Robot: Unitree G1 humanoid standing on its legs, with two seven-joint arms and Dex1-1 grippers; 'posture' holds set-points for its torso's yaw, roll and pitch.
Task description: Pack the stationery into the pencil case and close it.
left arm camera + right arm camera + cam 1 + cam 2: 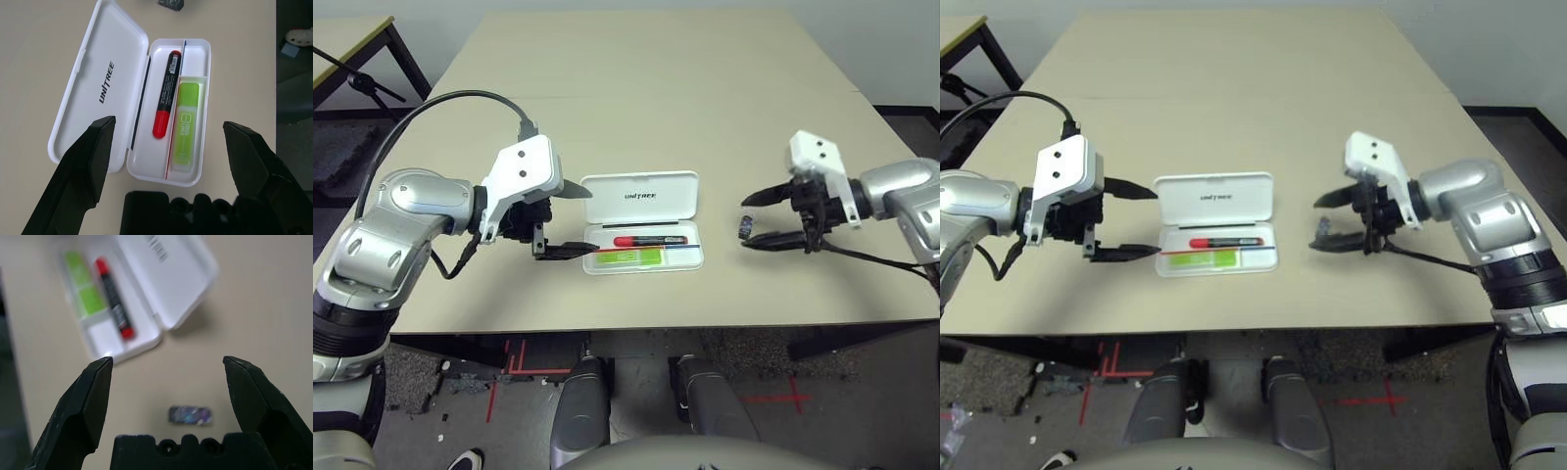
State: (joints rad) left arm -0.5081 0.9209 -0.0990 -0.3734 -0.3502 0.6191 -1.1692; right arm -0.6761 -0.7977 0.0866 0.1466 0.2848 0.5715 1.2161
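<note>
I see the flat white plastic pencil case [642, 221] lying open on the beige desk [636, 88], red marker [165, 94] and lime-green highlighter [186, 126] inside; my left hand [570, 221] and right hand [762, 217] both gape wide, empty, with the tiny dark block [191, 414] beside the right.

The pencil case [88, 98] is white, with small dark letters on its open lid. A thin red and blue stripe runs along the inside of it. The highlighter [186, 125] in the case is lime green with a white end. The marker [166, 93] next to it is black with a red end. The tiny block [190, 414] on the desk [636, 108] is dark blue-grey and a bit shiny. The desk is pale beige. The left end effector [566, 220] and the right end effector [766, 217] have black fingers, white wrist covers and silver arms. The floor has red tape marks [514, 357].
</note>
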